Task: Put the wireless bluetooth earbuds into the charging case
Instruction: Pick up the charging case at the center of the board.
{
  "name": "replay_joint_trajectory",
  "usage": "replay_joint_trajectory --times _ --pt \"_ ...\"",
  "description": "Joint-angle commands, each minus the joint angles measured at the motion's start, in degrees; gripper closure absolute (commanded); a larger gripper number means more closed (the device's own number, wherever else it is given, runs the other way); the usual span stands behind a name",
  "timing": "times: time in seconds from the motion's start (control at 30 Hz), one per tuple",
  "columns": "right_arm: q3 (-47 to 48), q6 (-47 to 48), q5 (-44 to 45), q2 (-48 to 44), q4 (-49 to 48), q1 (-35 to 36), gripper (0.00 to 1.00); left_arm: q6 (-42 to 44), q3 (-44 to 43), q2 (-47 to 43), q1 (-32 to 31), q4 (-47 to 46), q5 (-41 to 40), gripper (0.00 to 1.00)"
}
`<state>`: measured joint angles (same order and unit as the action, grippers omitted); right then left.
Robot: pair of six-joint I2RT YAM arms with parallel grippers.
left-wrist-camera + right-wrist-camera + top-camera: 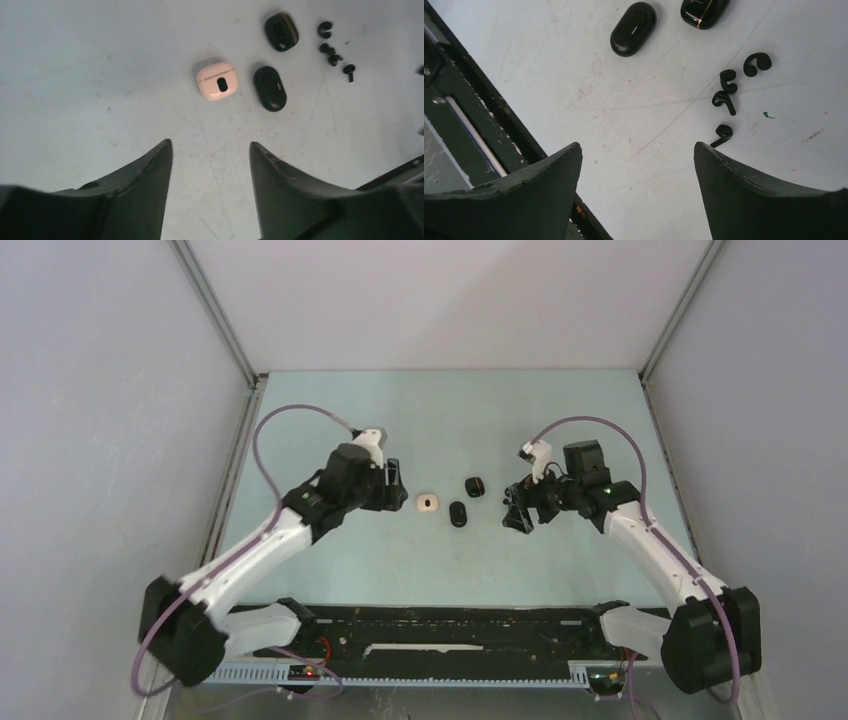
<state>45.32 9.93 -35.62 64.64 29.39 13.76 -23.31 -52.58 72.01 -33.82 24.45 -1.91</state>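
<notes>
Top external: left fingers (pixel 399 486) and right fingers (pixel 513 509) flank three pebble-shaped cases (pixel 458 512). Left wrist: fingers partly open, empty. Right wrist: fingers wide, empty; tiny black hooked earbuds (pixel 724 96) lie just beyond; best pinch one stem.

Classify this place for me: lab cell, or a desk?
Probably an enclosed lab test cell: plain grey wall panels on metal framing, left arm and right arm bolted at the near edge of the table, with earbuds and charging cases laid out.

High overhead, two low wrist views — common oval case (pixel 270 88).
</notes>
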Motion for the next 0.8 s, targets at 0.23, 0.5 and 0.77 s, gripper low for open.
replay_joint_trajectory --times 0.23,0.5,0.77 --pt "15.09 -0.89 13.17 18.68 -4.82 12.76 0.18 7.00 8.07 -19.76 -0.37 -5.09 -6.66 0.00" --pt "25.70 -6.13 22.58 34.31 -3.17 16.00 0.21 8.10 9.84 -20.48 -0.41 -5.44 -4.63 0.00" --pt "30.70 -8.38 28.63 40.77 -2.66 16.28 0.23 3.27 4.53 -10.82 0.18 3.72 -13.84 0.00"
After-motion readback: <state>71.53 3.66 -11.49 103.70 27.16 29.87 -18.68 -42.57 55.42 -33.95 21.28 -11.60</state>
